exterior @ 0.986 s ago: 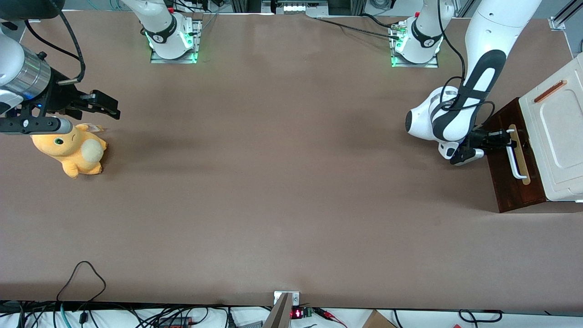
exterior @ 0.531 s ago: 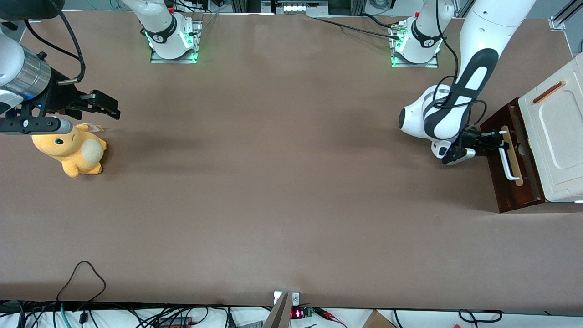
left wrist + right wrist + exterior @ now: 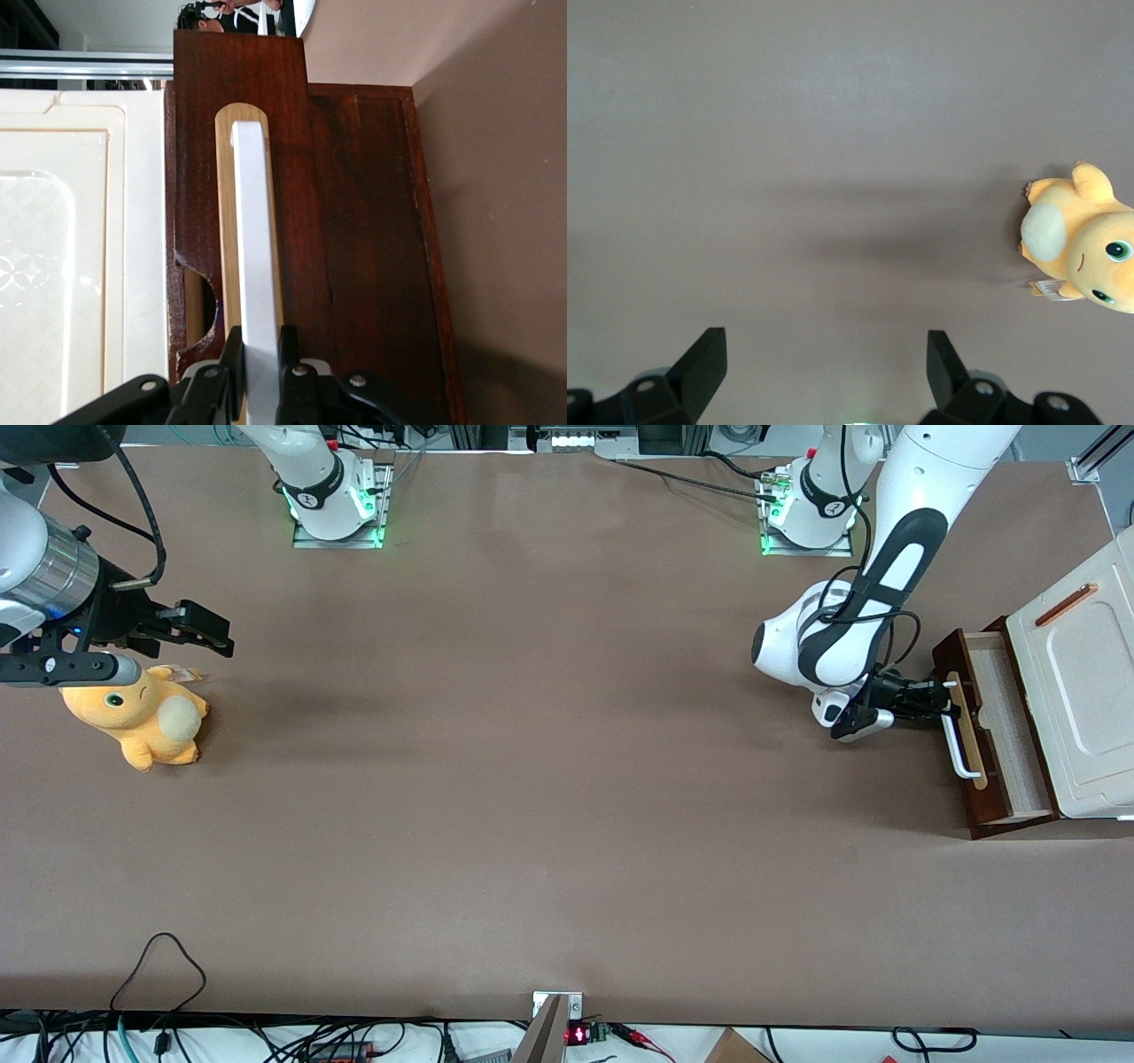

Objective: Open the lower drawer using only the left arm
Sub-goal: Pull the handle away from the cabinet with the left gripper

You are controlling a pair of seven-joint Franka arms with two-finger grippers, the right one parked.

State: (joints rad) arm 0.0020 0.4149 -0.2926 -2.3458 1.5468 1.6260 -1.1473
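At the working arm's end of the table: the lower drawer (image 3: 974, 731) was found pulled out from under the cream-white panel (image 3: 1085, 691).
Change from half a second before: the drawer front had been drawn farther from the panel, and the pale wood inside (image 3: 1010, 731), barely seen earlier, was widely exposed.
Arm shift: the left arm (image 3: 850, 638) and its wrist were displaced toward the table's middle along with the drawer front.
Claw state: the gripper (image 3: 946, 700) was clamped on the white bar handle (image 3: 961, 735); in the wrist view its fingers (image 3: 232, 359) were pressed against both sides of the bar (image 3: 257, 274).
Drawer relative to claw: the handle was held near one end, with the tan strip (image 3: 226, 221) and dark brown front directly past the fingertips.
Surface: the brown table (image 3: 532, 779) was seen bearing an orange plush toy (image 3: 137, 717) toward the parked arm's end.
Room: cables (image 3: 159, 974) were seen trailing at the table edge nearest the front camera.
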